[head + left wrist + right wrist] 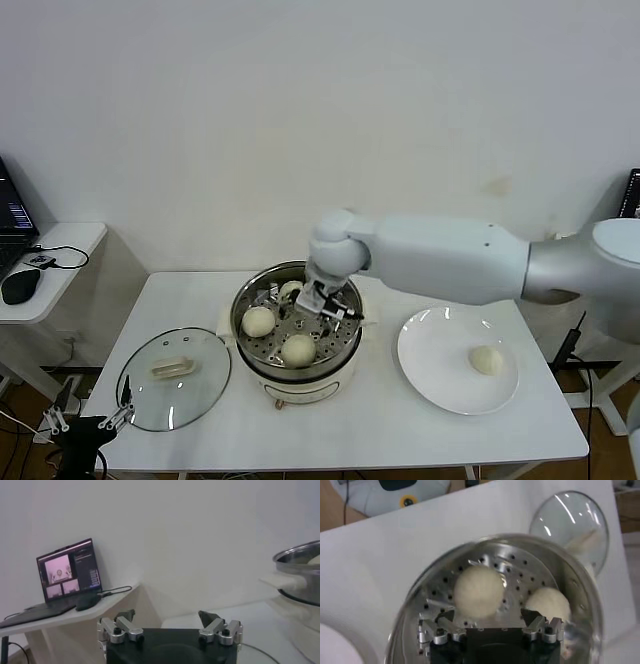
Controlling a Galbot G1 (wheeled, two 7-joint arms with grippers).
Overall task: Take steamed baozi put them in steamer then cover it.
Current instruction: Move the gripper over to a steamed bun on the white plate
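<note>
The right gripper (325, 300) hung inside the steamer (250, 352), which stood at the middle of the white table (400, 430), a little toward its back edge. In the right wrist view the gripper's fingers (534, 621) stood apart, and a baozi (479, 593) sat on the perforated tray (532, 572) beyond their tips; it looked released rather than held. Three buns lay in the steamer in all: that back one (290, 291), one on the side toward the table's left edge (258, 321), and one toward the front (298, 350). The fourth bun (487, 360) waited on the white plate (430, 385) near the table's right edge. The glass lid (175, 380) lay flat near the front-left corner, just beside the steamer. The left gripper (95, 423) was parked below that front-left corner, its fingers wide apart and holding nothing. The risk from here looked to be in the withdrawal: a finger dragging on the soft bun could roll it against its neighbours or dent it, and a tilted lift could catch the steel rim. Crowded buns would also leave little room for the fourth.
</note>
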